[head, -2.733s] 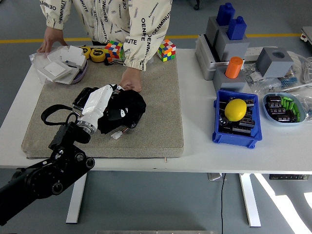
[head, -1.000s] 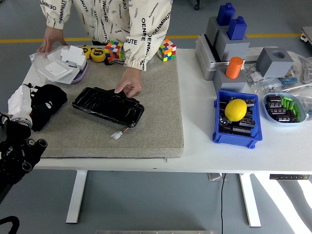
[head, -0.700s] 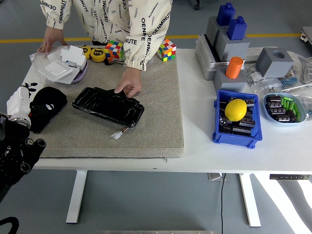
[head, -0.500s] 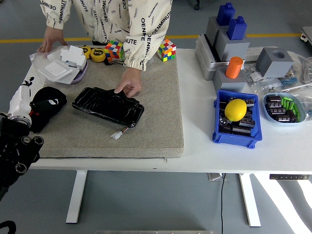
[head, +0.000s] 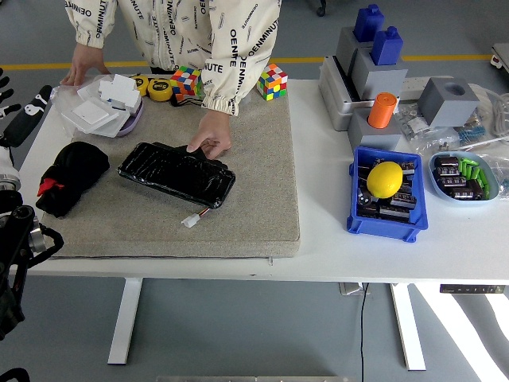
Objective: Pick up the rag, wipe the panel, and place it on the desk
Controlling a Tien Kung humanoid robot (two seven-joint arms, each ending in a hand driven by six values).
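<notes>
My left hand [head: 20, 119] hangs with fingers spread, holding nothing, beyond the mat's [head: 159, 223] left edge. The rag [head: 70, 175] lies bunched beside the panel [head: 176, 173], which a person's hand [head: 210, 135] steadies.

Black jointed left arm [head: 17, 247]; person's cream jacket [head: 191, 36] bears black lettering

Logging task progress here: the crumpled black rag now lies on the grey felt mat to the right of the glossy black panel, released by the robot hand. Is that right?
Not quite. The head view shows the crumpled black rag lying on the grey felt mat to the left of the glossy black panel, not the right. It is released: the left robot hand is off it, at the picture's left edge.
</notes>
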